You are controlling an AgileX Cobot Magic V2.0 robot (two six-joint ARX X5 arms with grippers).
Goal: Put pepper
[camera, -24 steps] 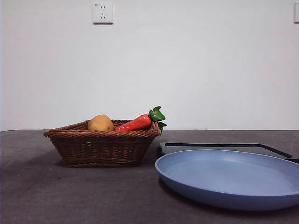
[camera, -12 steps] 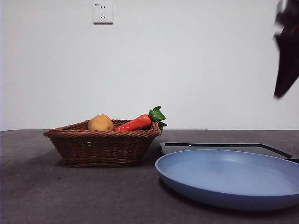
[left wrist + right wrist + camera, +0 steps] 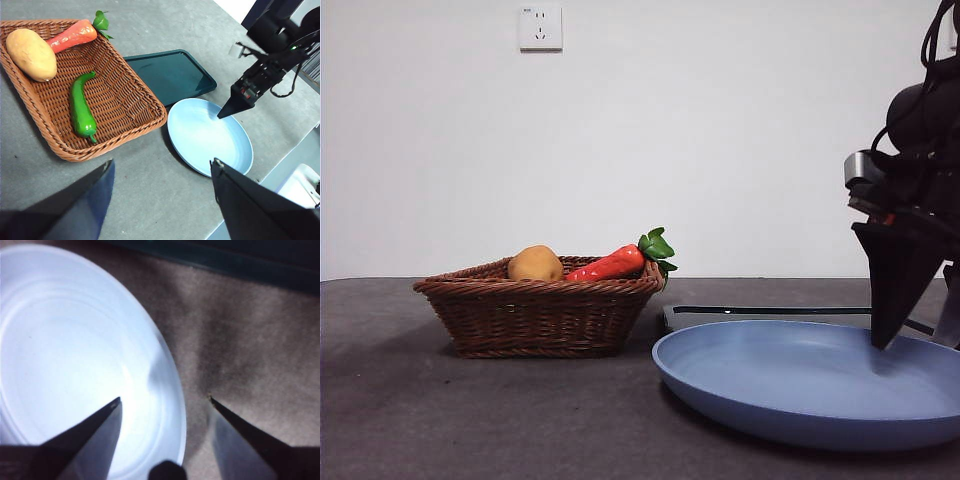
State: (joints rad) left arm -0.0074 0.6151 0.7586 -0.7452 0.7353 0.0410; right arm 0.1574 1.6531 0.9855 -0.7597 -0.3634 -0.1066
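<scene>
Right gripper [image 3: 905, 335] hangs low over the far-right rim of the single blue plate [image 3: 800, 400], its two black jaws spread apart with the plate's rim between them; in its wrist view one jaw sits above the plate's surface and the other above bare table beyond the rim. From the left wrist view it shows as a dark pointed tip [image 3: 235, 102] over the plate's [image 3: 207, 137] edge. Left gripper [image 3: 160, 180] is held high above the table, jaws wide apart and empty.

One woven wicker basket [image 3: 125, 85] holds three items: one green pepper [image 3: 80, 110] lying on the basket floor near the middle, one tan potato [image 3: 31, 54] in a corner, and one red vegetable with a green leafy top [image 3: 72, 35] along the wall beside the potato. The pepper touches neither of them. One dark rectangular tray [image 3: 170, 75] lies behind the plate, to the right of the basket.
</scene>
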